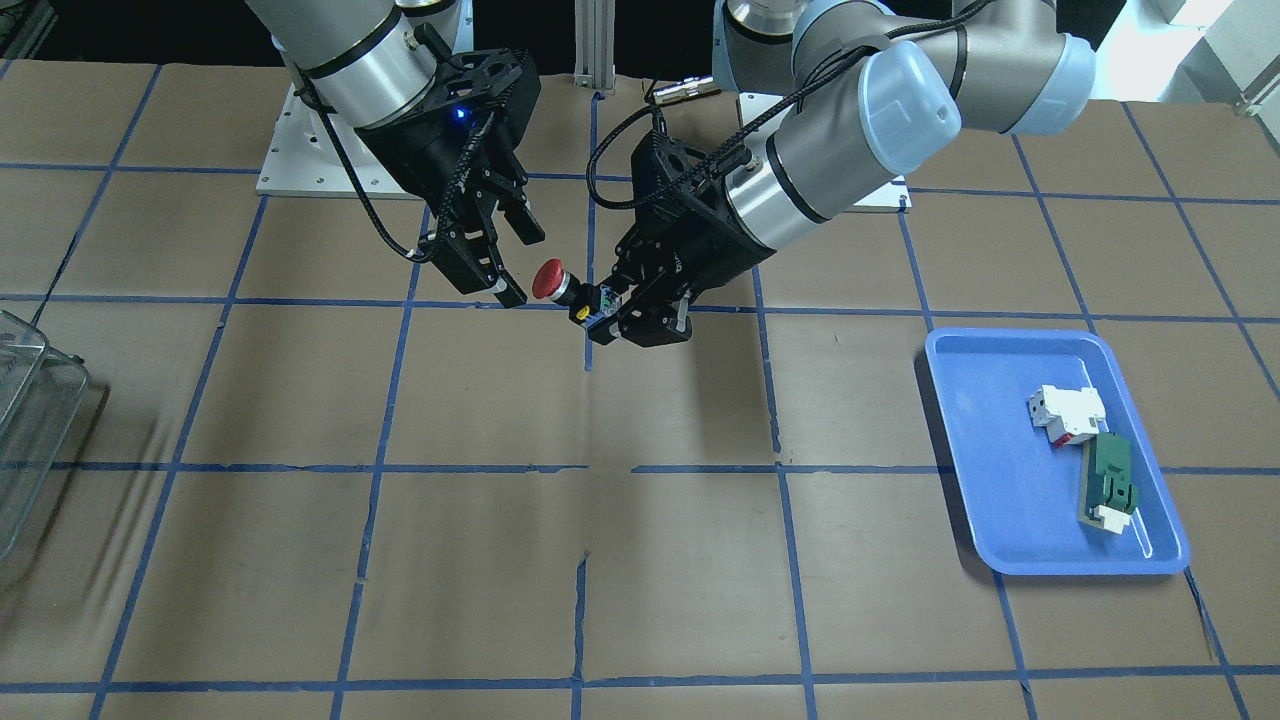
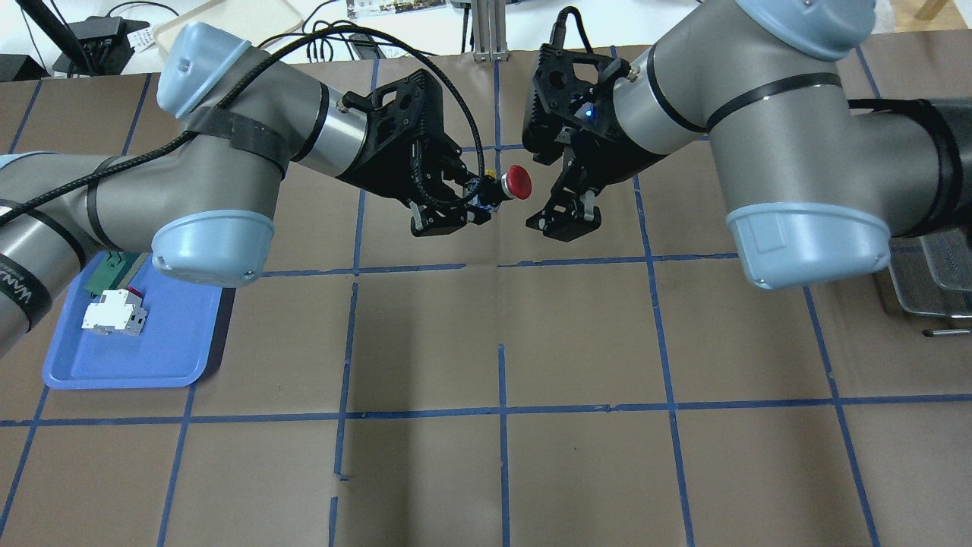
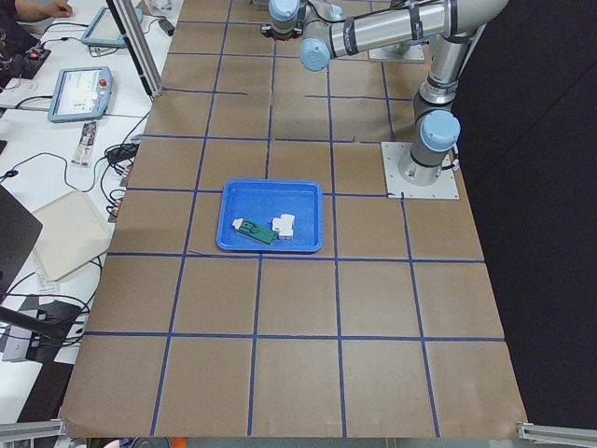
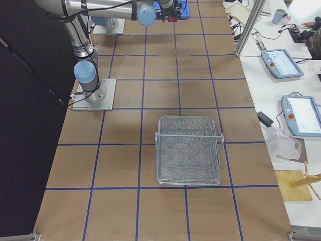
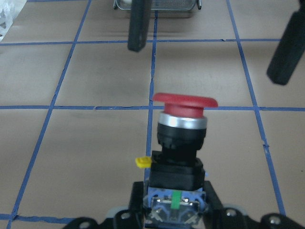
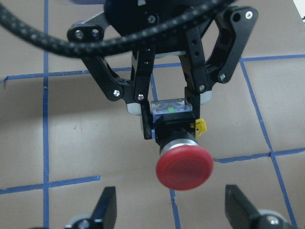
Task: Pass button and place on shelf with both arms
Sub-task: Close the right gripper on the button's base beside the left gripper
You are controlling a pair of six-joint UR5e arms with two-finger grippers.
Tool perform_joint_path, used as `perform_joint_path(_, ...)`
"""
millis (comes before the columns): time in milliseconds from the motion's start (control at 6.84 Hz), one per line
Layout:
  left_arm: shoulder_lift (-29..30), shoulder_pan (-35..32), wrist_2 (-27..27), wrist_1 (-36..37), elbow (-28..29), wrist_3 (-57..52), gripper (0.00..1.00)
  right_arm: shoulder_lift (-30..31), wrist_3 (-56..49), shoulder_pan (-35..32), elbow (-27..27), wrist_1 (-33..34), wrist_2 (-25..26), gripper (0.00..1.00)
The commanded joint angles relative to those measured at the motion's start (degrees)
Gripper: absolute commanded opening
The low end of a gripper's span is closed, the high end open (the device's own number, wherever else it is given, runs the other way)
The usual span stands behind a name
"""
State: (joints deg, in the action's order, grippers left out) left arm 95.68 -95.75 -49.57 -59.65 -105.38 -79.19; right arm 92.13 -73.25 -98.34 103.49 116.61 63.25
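Note:
The button [image 1: 552,282], with a red mushroom cap, black body and yellow-and-blue rear block, hangs above the table's centre line. My left gripper [image 1: 612,312] is shut on its rear block and holds it tilted, cap pointing up at my right gripper [image 1: 522,266]. The right gripper is open, its fingers apart on either side of the cap and just short of it. The overhead view shows the button [image 2: 518,182] between the left gripper [image 2: 477,199] and the right gripper [image 2: 553,190]. The right wrist view shows the cap [image 6: 184,165] between its open fingertips [image 6: 107,204]. The left wrist view shows the button [image 5: 183,125] upright.
A blue tray [image 1: 962,450] on my left side holds a white-and-red block [image 1: 1068,412] and a green-and-white flat part [image 1: 1108,482]. A wire basket [image 4: 188,150] stands on my right side, also at the overhead view's edge [image 2: 935,267].

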Motion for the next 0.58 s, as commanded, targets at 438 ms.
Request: perform_joint_path(438, 0.03, 0.04, 0.00, 0.06, 0.00, 0.00, 0.00, -0.37, -5.58, 0.95, -1.01, -5.32, -2.43, 1.00)
